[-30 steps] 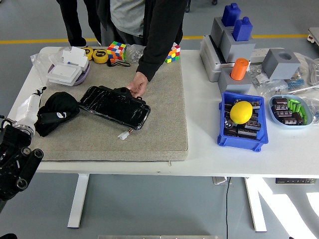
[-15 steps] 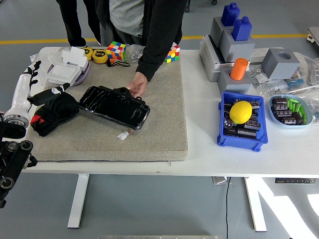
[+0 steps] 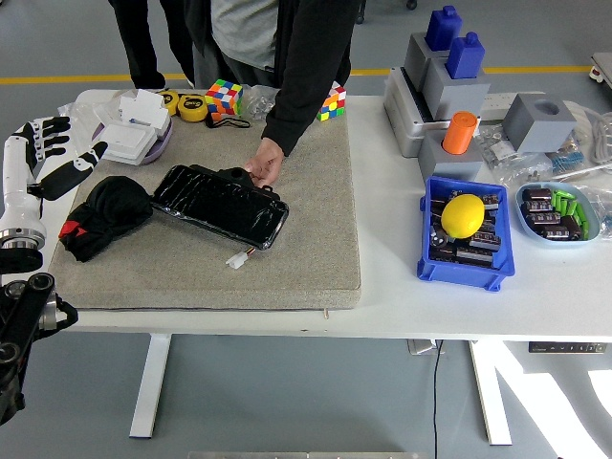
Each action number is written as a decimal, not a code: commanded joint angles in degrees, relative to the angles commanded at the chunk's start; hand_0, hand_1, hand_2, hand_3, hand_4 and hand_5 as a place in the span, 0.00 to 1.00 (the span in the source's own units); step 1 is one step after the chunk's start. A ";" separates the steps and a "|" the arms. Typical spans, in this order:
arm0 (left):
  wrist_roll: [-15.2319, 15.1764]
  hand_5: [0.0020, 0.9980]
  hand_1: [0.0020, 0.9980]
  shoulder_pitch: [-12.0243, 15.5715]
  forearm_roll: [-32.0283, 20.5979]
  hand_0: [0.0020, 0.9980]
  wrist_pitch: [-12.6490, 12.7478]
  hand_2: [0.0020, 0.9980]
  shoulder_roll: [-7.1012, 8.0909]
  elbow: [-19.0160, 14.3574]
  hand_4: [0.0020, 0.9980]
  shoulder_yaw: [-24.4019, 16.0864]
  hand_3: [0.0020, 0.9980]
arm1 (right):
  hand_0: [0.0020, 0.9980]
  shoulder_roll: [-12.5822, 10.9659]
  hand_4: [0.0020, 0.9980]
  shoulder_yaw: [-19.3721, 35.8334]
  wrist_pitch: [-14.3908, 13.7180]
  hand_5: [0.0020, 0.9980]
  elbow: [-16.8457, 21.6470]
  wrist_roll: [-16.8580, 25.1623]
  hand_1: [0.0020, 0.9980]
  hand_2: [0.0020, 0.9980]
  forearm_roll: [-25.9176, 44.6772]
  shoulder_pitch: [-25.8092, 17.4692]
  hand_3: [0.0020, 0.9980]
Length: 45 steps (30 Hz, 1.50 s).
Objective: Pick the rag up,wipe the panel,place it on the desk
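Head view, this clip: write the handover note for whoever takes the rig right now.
Left robot hand: open, fingers spread, raised at the table's left edge, holding nothing. Right robot hand: not in view.
Black rag: lies crumpled on the left of the grey mat, apart from the hand.
Black panel: on the mat right of the rag; a person's hand rests on its far edge.
Done: rag picked up, panel wiped, rag set back down; the rag is not grasped.
Left: nothing but keeping the hand clear.

Yellow ball [image 3: 463, 215] in blue bin [image 3: 466, 269]
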 joint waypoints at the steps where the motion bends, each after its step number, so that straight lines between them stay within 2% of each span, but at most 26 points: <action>1: -0.11 0.23 0.64 0.03 -0.11 0.56 0.00 0.64 0.05 -0.06 0.94 -0.01 0.61 | 0.59 -0.02 0.91 0.15 0.01 0.36 -0.19 -0.03 0.56 0.48 -0.16 -0.02 0.52; 6: -0.45 0.23 0.64 0.48 -0.52 0.56 -0.16 0.64 -0.09 -1.04 0.94 -0.55 0.61 | 0.59 -0.15 0.91 1.09 0.00 0.36 -1.32 -0.03 0.56 0.48 -1.03 0.18 0.52; 7: -0.49 0.22 0.63 0.54 -0.60 0.56 -0.21 0.60 -0.20 -1.21 0.94 -0.66 0.60 | 0.59 -0.14 0.91 1.59 0.01 0.36 -1.72 -0.07 0.56 0.48 -1.43 0.30 0.52; 20: -0.41 0.22 0.62 0.59 -1.04 0.56 -0.74 0.60 -0.41 -2.72 0.93 -0.79 0.60 | 0.59 -0.41 0.91 5.64 0.10 0.36 -4.00 -0.65 0.57 0.48 -4.77 0.53 0.52; 45: 0.01 0.23 0.62 -0.10 -0.97 0.56 -1.16 0.59 -0.39 -3.56 0.92 -1.92 0.59 | 0.59 -0.77 0.91 6.05 0.02 0.37 -4.00 -1.40 0.57 0.48 -5.06 1.54 0.52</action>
